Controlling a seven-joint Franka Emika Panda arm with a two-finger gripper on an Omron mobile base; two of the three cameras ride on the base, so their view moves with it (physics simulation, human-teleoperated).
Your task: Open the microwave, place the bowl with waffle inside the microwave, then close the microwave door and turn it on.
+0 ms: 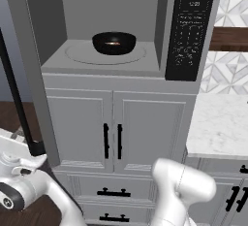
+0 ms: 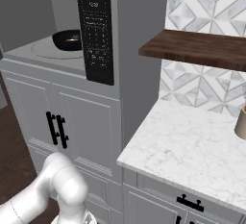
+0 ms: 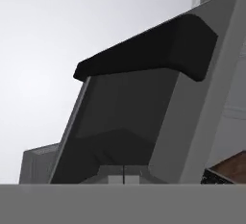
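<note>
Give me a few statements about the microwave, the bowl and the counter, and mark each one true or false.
1. The bowl with waffle sits on the turntable inside the microwave. True.
2. The microwave door is shut over the cavity. False: it stands swung open at the left, its black bar handle seen edge-on in the left base view.
3. The keypad panel is to the right of the cavity. True.
4. The white cabinet doors below the microwave hang open. False: both are closed, handles side by side.
5. The bowl rests on the marble counter. False: it is inside the microwave.
</note>
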